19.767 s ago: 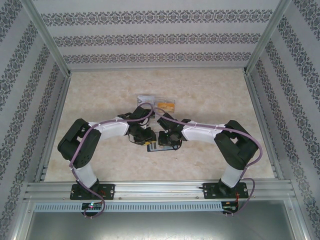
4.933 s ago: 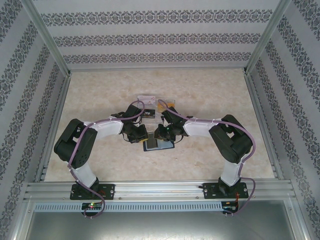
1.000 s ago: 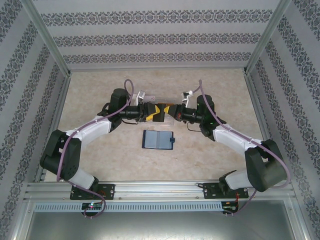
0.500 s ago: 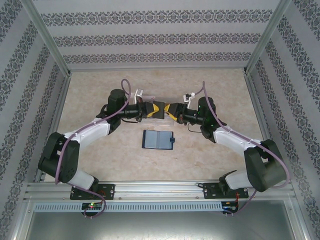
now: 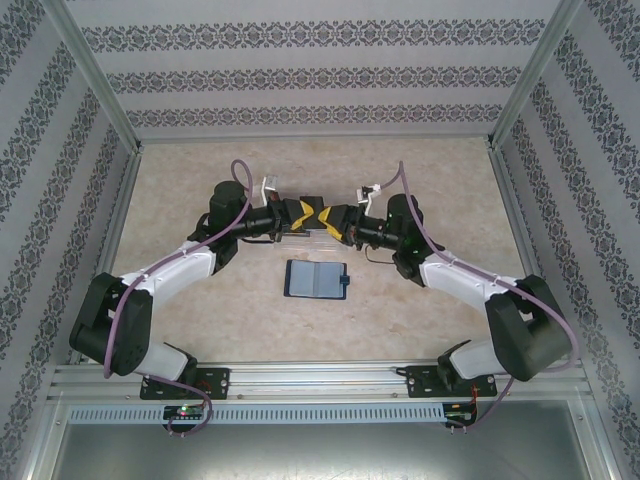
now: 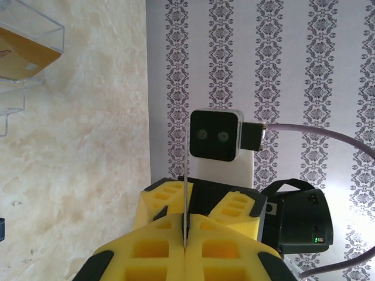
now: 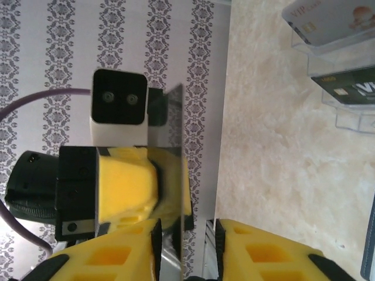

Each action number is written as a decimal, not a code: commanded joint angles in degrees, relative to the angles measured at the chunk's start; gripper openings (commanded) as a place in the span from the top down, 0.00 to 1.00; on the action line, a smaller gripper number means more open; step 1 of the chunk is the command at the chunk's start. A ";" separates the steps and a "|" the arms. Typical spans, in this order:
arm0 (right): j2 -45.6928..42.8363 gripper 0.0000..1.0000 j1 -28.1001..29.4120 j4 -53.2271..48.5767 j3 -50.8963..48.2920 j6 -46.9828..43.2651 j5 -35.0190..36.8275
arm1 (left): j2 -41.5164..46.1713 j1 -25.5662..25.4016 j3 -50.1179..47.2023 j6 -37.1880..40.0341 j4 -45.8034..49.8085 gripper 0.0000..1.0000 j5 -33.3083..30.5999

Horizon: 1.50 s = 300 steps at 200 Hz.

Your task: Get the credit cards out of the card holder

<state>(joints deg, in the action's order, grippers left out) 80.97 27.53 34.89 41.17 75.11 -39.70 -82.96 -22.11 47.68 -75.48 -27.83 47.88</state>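
All round the beige marbled worktop (image 5: 470, 190) run aluminium frame rails (image 5: 104, 260) and patterned walls (image 5: 320, 75), with wide bare surface to the left, right and behind the spot where the arms meet. The small dark navy-blue folding card holder (image 5: 316, 280) lies open and flat by itself, nearer the bases. Its long side runs left to right and its little tab points right.

Both arms reach forward and bend inward, wrists level, tip to tip above the clear plastic compartment box (image 6: 53, 26) (an orange card (image 6: 23, 55) sits in one of its slots). Between them hangs a thin dark plastic credit card (image 7: 176, 129), edge-on to both wrist cameras, its length across the line from one pincer to the other. The left pincer (image 6: 184, 234) is clamped tight on one edge. The right pincer (image 7: 187, 234) has its fingers apart either side of the other edge, gaps showing.
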 commanded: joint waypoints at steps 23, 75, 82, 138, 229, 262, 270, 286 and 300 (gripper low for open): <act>3.92 0.83 -0.02 2.42 5.37 -0.88 -1.94 | 1.74 0.47 -0.50 0.95 0.79 1.00 -0.14; 6.22 1.00 0.56 -8.81 10.09 -12.71 -0.82 | 5.53 4.83 -1.26 8.76 16.65 0.44 -2.28; 6.24 1.00 0.98 -12.67 11.29 -16.16 0.43 | 6.37 5.89 -1.23 10.62 20.64 0.35 -2.89; 9.77 1.00 6.03 -42.61 26.23 -47.23 14.77 | 11.35 16.92 -0.16 26.38 48.81 0.05 -9.83; 28.29 1.00 11.09 -66.50 52.40 -94.78 23.72 | 12.34 26.78 2.36 41.61 63.80 0.01 -13.28; 32.45 1.00 11.03 -67.67 56.56 -103.66 24.98 | 11.44 26.92 2.26 42.48 63.86 0.01 -12.70; 33.65 1.00 11.06 -68.87 58.05 -105.08 25.07 | 11.25 26.97 2.25 42.65 63.88 0.01 -12.57; 35.55 1.00 11.14 -71.24 60.08 -108.27 24.44 | 10.90 26.99 2.18 42.83 63.91 0.01 -12.44; 36.58 1.00 11.06 -72.54 60.91 -110.81 23.70 | 10.53 26.95 2.29 42.95 64.05 0.01 -12.18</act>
<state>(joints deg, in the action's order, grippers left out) 115.74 38.04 -32.82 99.24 -27.20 -15.88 -71.75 4.25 48.36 -34.68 34.02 35.35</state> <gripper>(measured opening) 0.056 0.994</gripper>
